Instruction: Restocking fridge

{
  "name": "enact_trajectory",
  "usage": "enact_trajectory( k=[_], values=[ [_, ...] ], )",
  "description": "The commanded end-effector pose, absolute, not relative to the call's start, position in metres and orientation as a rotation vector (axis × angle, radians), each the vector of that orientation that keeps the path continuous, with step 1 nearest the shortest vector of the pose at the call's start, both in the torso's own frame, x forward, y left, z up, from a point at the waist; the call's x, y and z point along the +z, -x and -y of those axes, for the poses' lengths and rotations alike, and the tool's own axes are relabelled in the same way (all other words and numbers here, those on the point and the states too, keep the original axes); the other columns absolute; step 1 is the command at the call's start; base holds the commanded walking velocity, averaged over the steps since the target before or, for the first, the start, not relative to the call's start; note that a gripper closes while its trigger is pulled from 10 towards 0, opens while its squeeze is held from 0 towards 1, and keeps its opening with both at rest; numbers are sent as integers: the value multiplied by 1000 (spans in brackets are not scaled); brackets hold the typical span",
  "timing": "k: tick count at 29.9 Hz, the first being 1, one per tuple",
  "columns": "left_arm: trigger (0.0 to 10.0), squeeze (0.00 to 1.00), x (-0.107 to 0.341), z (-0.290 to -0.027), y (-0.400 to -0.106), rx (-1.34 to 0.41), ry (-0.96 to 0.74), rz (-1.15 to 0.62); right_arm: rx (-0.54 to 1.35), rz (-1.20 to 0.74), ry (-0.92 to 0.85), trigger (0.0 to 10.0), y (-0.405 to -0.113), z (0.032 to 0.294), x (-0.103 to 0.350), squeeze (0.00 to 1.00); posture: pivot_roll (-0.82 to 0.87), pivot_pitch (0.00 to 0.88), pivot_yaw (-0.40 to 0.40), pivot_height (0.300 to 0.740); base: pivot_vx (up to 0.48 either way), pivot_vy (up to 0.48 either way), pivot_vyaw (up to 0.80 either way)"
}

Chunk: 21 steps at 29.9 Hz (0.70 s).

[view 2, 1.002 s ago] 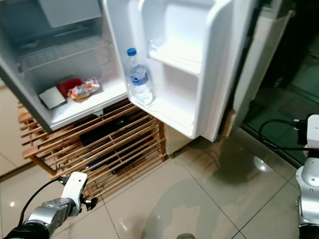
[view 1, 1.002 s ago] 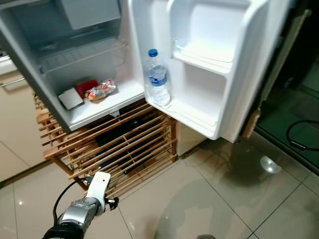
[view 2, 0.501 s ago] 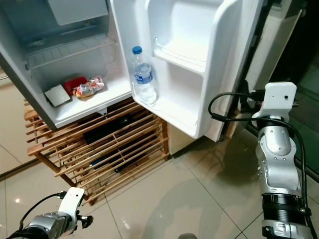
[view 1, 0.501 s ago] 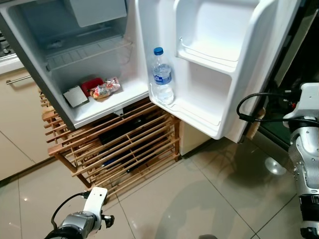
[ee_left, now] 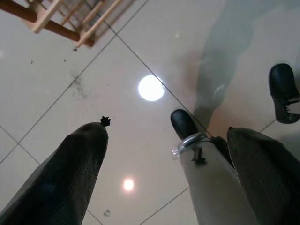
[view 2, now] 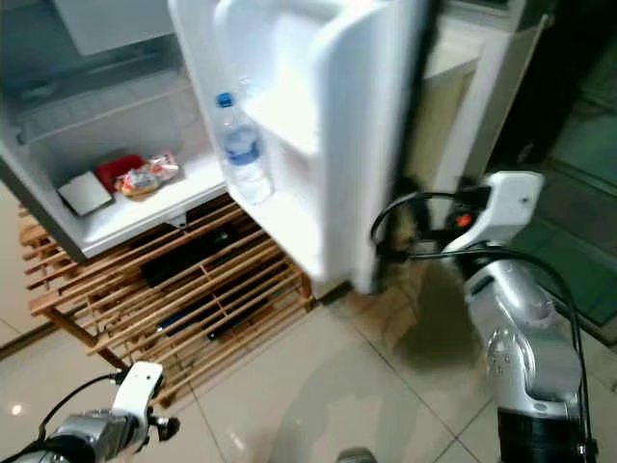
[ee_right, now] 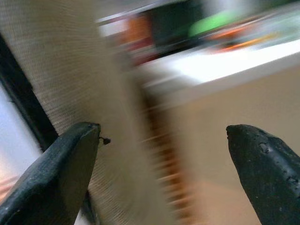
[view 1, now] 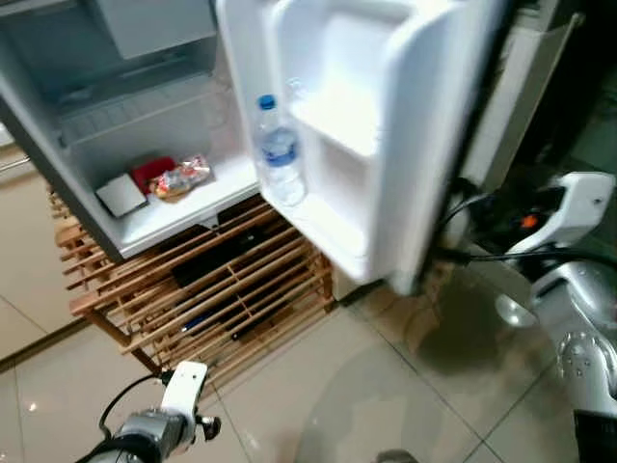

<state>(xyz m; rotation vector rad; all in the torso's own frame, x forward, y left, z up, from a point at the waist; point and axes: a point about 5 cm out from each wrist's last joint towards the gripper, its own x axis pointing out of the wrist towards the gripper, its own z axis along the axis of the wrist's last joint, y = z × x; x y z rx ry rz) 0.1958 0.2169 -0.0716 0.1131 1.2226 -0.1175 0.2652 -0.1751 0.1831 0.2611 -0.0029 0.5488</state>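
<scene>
The right gripper's fingers [ee_right: 51, 178] are spread wide and empty, held behind the outer edge of the open fridge door [view 2: 337, 125]. The left gripper's fingers [ee_left: 61, 173] gape over the floor tiles [ee_left: 56, 70], holding nothing. A water bottle [view 1: 280, 164] stands in the door's lower shelf.

The fridge door [view 2: 318, 125] now stands swung partway in toward the fridge, blurred, where earlier it stood wide open. The right arm [view 2: 516, 318], farther right a second ago, is now raised behind the door's outer edge, its gripper's fingers [ee_right: 51, 183] spread apart.
</scene>
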Motion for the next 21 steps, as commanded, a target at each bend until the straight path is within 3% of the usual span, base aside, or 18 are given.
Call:
enact_trajectory(
  k=[1, 9, 10, 11, 12, 13, 15, 16, 18, 20, 21],
  values=[
    [10000, 0, -73, -220, -192, -116, -128, -1247, 709, -6, -303, 10000, -256, 155, 190, 0, -228, 0, 103, 740, 0, 0, 0],
    [10000, 0, -73, -221, -191, -125, -122, -1264, 587, -62, -355, 10000, -259, 167, 177, 0, -220, 0, 102, 740, 0, 0, 0],
    [10000, 0, -73, -221, -192, -127, -124, -1263, 537, -61, -335, 10000, -262, 171, 175, 0, -219, 0, 101, 740, 0, 0, 0],
    [10000, 0, -68, -223, -200, -121, -157, -1221, 349, -45, -196, 10000, -272, 186, 168, 0, -218, 0, 100, 740, 0, 0, 0],
    [10000, 0, -68, -223, -200, -121, -157, -1221, 349, -45, -196, 10000, -272, 186, 168, 0, -218, 0, 100, 740, 0, 0, 0],
    [10000, 0, -57, -224, -222, -121, -250, -1103, 126, -37, 30, 10000, -279, 205, 159, 0, -215, 0, 97, 740, 0, 0, 0],
    [10000, 0, -47, -221, -238, -116, -280, -1009, 45, -37, 53, 10000, -279, 213, 155, 0, -213, 0, 94, 740, 0, 0, 0],
    [10000, 0, -20, -212, -274, -133, -342, -799, -77, -70, 5, 10000, -274, 225, 141, 0, -208, 0, 90, 740, 0, 0, 0],
    [10000, 0, 10, -201, -305, -160, -408, -601, -148, -83, -2, 10000, -269, 230, 132, 0, -206, 0, 86, 740, 0, 0, 0],
    [10000, 0, 39, -185, -326, -199, -335, -414, -190, -93, 20, 10000, -263, 232, 125, 0, -206, 0, 87, 740, 0, 0, 0],
    [10000, 0, 39, -185, -326, -199, -335, -414, -190, -93, 20, 10000, -263, 232, 125, 0, -206, 0, 87, 740, 0, 0, 0]
  ],
)
